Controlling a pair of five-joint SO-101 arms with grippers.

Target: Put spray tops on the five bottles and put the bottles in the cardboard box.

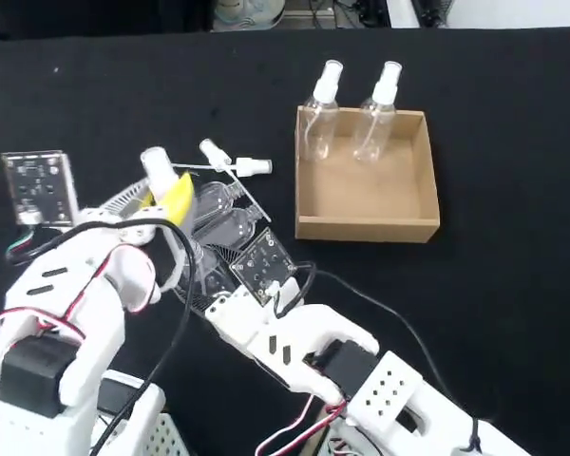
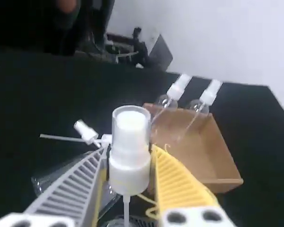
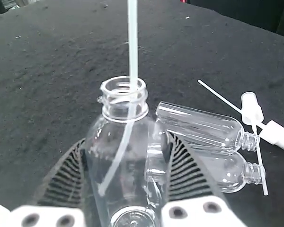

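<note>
My left gripper (image 2: 128, 153) is shut on a white spray top (image 2: 129, 142), whose thin tube hangs down into the neck of a clear bottle (image 3: 122, 137). That bottle stands upright with my right gripper (image 3: 128, 145) shut on it. In the high view the spray top (image 1: 156, 166) sits in the left gripper (image 1: 163, 190), just above the right gripper (image 1: 201, 280). Two open bottles (image 1: 226, 214) lie beside them. Two loose spray tops (image 1: 236, 161) lie behind those. The cardboard box (image 1: 366, 228) holds two capped bottles (image 1: 351, 119) against its far wall.
A small circuit board (image 1: 38, 185) is mounted on my left arm, above the black table. The lying bottles (image 3: 199, 127) and loose tops (image 3: 260, 123) crowd the space between the held bottle and the box. Black cloth lies bare to the right of the box.
</note>
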